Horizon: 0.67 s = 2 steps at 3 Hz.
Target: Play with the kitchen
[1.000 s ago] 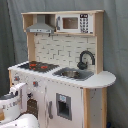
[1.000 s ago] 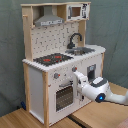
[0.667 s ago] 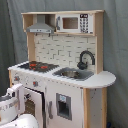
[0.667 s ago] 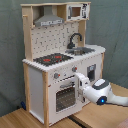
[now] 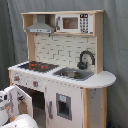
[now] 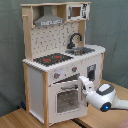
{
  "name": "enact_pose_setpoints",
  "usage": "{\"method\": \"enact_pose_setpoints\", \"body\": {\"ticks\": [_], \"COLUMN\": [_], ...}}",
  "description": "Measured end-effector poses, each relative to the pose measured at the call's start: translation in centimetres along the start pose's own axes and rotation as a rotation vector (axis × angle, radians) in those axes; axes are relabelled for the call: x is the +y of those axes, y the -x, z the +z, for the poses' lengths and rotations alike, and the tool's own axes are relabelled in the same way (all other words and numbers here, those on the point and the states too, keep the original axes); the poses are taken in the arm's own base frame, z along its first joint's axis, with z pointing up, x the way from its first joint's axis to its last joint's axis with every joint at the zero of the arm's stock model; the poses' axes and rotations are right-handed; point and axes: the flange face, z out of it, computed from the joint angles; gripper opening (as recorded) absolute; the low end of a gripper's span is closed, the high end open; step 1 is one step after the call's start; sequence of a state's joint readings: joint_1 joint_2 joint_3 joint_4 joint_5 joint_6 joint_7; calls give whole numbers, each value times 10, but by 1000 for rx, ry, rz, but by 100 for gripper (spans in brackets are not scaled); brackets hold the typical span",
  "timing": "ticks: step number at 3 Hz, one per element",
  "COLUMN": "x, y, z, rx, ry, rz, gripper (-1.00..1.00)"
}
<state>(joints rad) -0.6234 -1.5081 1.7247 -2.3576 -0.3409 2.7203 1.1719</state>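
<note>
In the first exterior view, the toy play kitchen (image 5: 60, 70) is filling the frame, standing against a grey curtain (image 5: 115, 45). Below the stovetop (image 5: 39, 65), the oven door (image 5: 22, 100) is standing swung open, and the gripper (image 5: 10, 96) is sitting at the edge of that door. The finger state cannot be told. Risk, as a judgement: if the arm is pulling off the hinge arc, the door is likely to bind or the light cabinet to shift. Counted here: one stovetop, one sink (image 5: 74, 74), one black faucet (image 5: 86, 59), one grey hood (image 5: 41, 27), one microwave (image 5: 75, 22), two knobs (image 5: 35, 83) below the stovetop.

In the second exterior view, the kitchen is standing on a wooden floor (image 6: 20, 119). Below the stovetop (image 6: 52, 59), the gripper (image 6: 82, 82) is working at the right side edge of the windowed oven door (image 6: 65, 100), with the white wrist (image 6: 102, 96) trailing toward the second exterior view's right. Risk: a slip off the door edge is sending the fingers against the knob panel. Counted: one faucet (image 6: 75, 40), one hood (image 6: 47, 17), one oven door, two knobs (image 6: 56, 75), one arm
</note>
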Motion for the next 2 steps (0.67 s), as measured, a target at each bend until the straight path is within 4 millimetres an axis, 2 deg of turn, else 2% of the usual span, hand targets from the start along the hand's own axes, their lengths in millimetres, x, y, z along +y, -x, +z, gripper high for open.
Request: {"method": "enact_pose_setpoints", "body": {"ticks": [2], "x": [-14], "y": [-10], "z": [-35], "rx": [-7], "ry": [62], "rz": [4], "gripper": [-100]}}
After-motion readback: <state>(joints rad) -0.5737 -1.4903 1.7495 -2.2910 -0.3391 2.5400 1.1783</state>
